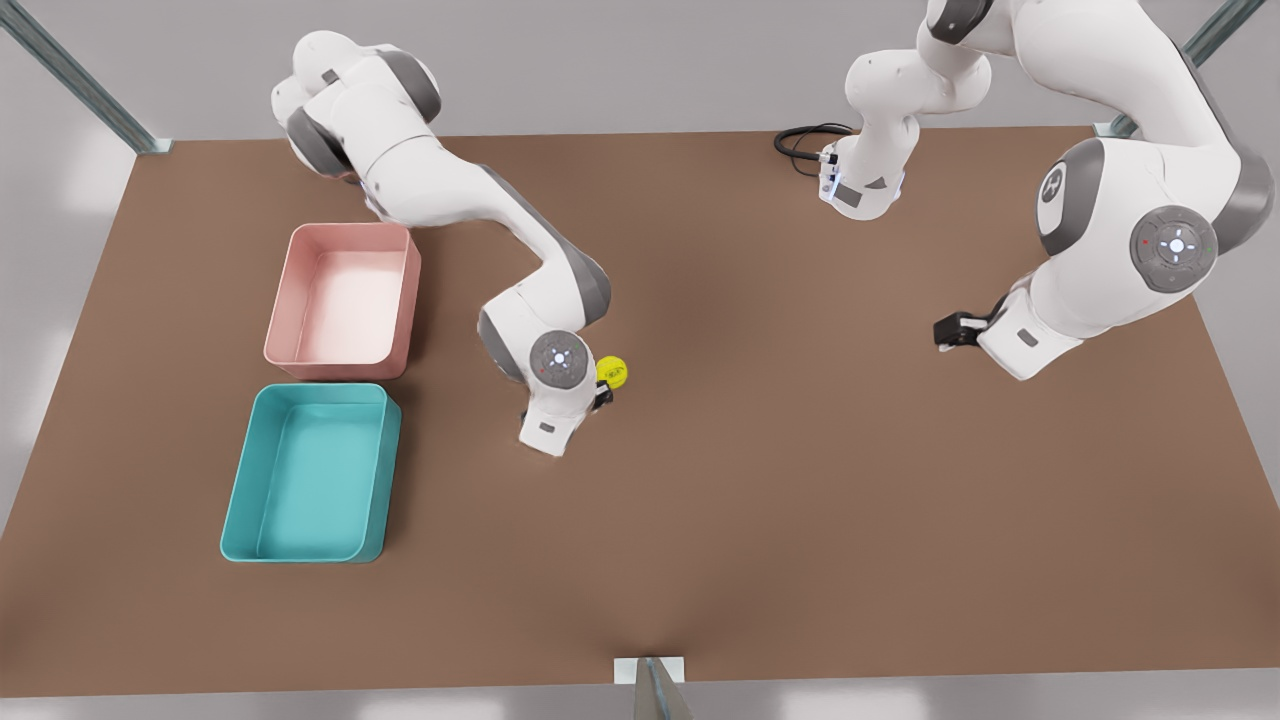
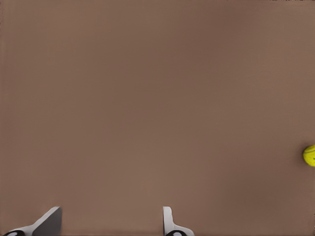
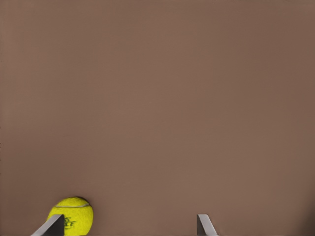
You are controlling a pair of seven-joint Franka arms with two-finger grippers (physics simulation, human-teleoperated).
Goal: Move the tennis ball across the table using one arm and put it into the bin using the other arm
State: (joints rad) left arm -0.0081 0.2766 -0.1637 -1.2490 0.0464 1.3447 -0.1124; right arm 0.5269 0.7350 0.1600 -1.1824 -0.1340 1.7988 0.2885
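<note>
The yellow-green tennis ball (image 1: 613,372) rests on the brown table (image 1: 800,500), just left of the middle in the front view. My right gripper (image 1: 604,396), on the arm at the front view's left, hangs right over it. In the right wrist view this gripper (image 3: 130,227) is open and the ball (image 3: 73,216) lies at one fingertip (image 3: 51,227), off-centre from the gap. My left gripper (image 1: 950,330) waits far off at the front view's right. It (image 2: 108,223) is open, with the ball (image 2: 309,155) small at the picture's edge. The teal bin (image 1: 385,480) stands at the front view's left.
A pink tray (image 1: 410,290) stands just behind the teal bin, nearly touching it. A black cable (image 1: 800,140) loops by the table's far edge. Metal frame posts stand at the table's far corners, and another (image 1: 655,690) at its near edge.
</note>
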